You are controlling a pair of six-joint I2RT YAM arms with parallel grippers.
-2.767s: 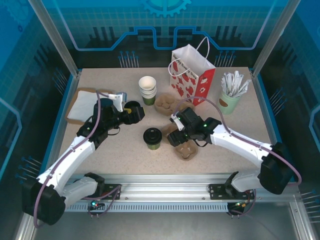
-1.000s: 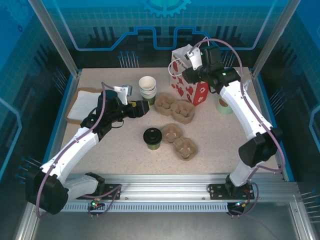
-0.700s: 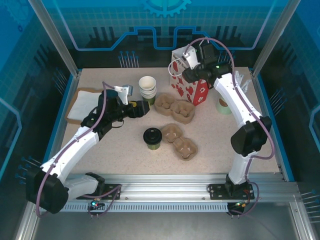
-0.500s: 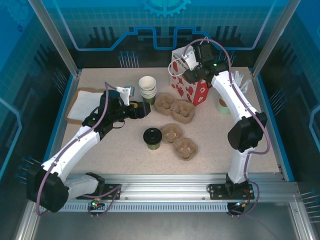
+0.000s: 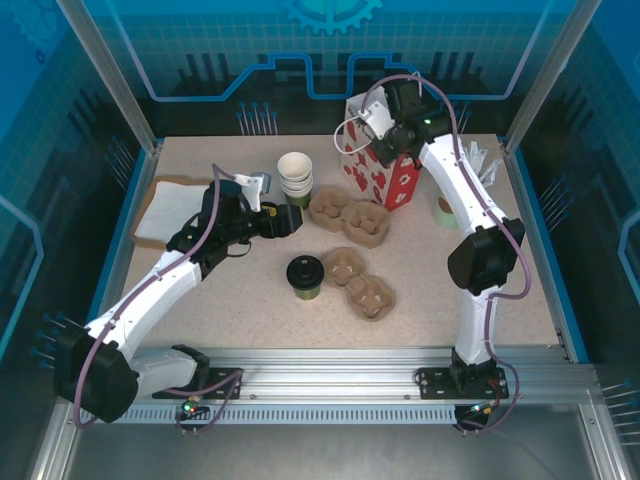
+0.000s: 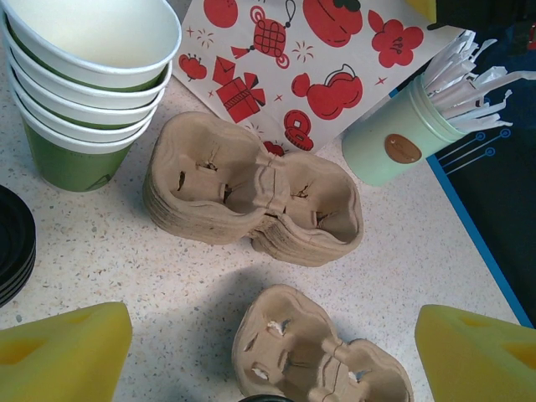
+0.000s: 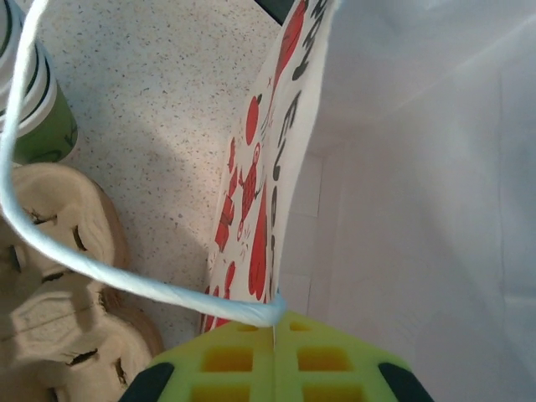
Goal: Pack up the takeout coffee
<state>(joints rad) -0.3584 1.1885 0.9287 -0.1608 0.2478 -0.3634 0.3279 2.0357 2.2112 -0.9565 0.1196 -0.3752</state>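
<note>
The speckled counter carries everything. At its far side stands a white paper bag printed with red ornaments, upright and open at the top. The right arm reaches up and over to the bag's mouth. There the right gripper is closed on the bag's front rim, its two yellow-green fingers pressed together with the paper edge between them and the white cord handle looping out just beside them.

The left arm stretches across the left half of the counter. The left gripper hangs wide open and holds nothing, its yellow fingers far apart, just near of the stack of lidless green cups.

To the right of those cups, in front of the bag, sits a stack of pulp cup carriers. A single carrier lies nearer the arms' bases. A mint-green cup of wrapped stirrers stands right of the bag.

The takeout coffee, green with its black lid on, stands upright on the counter just left of the single carrier, well apart from the bag and from both grippers. A stack of black lids shows at the left edge of the left wrist view, near the base of the stacked cups.
</note>
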